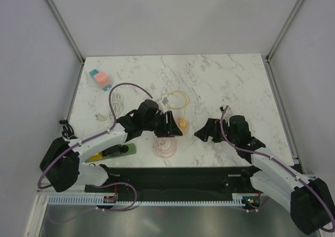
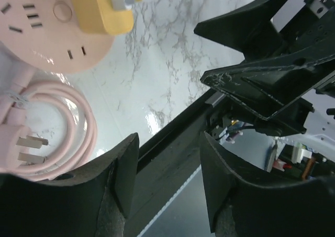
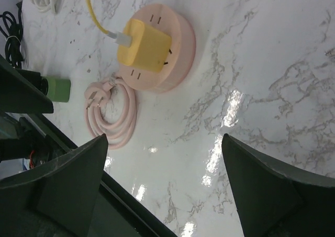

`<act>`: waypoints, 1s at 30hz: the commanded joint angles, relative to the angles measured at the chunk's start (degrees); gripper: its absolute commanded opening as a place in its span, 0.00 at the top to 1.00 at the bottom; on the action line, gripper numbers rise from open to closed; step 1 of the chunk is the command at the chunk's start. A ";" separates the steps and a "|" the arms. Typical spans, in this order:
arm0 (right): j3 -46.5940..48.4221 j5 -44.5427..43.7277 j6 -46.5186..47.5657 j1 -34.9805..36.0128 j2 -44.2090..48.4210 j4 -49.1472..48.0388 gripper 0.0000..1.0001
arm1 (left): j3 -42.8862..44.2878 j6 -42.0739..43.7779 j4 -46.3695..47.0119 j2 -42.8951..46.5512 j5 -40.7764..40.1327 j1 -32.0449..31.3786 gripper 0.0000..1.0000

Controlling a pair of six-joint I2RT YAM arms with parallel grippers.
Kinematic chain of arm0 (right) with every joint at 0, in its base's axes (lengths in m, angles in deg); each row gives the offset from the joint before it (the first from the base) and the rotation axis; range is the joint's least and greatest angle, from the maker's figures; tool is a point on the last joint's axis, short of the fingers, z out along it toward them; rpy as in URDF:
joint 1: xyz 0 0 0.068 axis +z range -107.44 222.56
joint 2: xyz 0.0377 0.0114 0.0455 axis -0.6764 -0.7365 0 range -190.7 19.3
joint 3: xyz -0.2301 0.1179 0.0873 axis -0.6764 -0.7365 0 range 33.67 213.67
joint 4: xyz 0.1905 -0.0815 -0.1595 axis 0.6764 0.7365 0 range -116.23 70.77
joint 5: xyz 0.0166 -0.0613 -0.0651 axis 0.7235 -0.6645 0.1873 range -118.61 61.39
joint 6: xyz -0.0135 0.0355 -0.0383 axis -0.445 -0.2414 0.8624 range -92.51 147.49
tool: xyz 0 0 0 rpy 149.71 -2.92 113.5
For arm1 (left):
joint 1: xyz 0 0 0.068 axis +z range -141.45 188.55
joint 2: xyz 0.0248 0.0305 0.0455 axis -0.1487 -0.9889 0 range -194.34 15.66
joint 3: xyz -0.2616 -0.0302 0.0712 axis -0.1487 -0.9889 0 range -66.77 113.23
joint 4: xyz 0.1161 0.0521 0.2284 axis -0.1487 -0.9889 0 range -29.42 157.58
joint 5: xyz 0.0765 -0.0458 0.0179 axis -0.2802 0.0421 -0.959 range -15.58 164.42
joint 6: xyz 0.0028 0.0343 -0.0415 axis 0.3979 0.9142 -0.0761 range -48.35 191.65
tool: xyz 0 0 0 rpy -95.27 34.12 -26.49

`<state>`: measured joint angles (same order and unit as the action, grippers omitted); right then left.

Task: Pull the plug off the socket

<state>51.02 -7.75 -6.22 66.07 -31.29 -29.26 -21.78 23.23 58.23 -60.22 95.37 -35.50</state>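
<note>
On the white marble-patterned table top (image 1: 225,75), the left gripper (image 2: 167,174) is held open and empty near the round pink plastic socket (image 3: 182,38), and the right gripper (image 3: 162,153) is spread wide, also empty. A coiled pink cable (image 3: 118,116) is laid just beside the socket. The yellow square plug (image 3: 144,43) is seen resting on top of the socket; whether its pins are inserted cannot be told.
</note>
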 commanded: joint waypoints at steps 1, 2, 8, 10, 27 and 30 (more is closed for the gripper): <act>4.97 -5.90 2.43 3.37 0.49 4.59 0.02 | 3.78 5.09 -4.09 2.58 -6.42 0.72 0.44; 5.76 -8.71 1.56 4.52 -0.12 7.05 0.03 | 4.05 5.44 -4.63 2.40 -6.88 1.77 0.52; 14.63 -31.30 -5.64 14.19 -7.57 18.46 0.04 | 3.09 4.75 4.49 -1.19 -6.80 2.83 0.75; 19.19 -36.83 -6.27 17.69 -11.01 21.21 0.03 | 0.81 2.99 9.06 -2.51 -7.85 2.92 0.85; 39.34 -44.24 -6.27 27.12 -28.33 32.56 0.02 | -2.10 5.27 22.96 -16.14 -16.47 3.10 0.98; 40.57 -44.94 -8.64 27.12 -31.32 32.47 0.06 | -3.94 4.74 27.96 -18.42 -15.07 3.10 0.98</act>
<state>89.86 -50.02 -12.19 93.00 -60.62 3.51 -23.70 26.77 78.76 -76.74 81.49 -32.55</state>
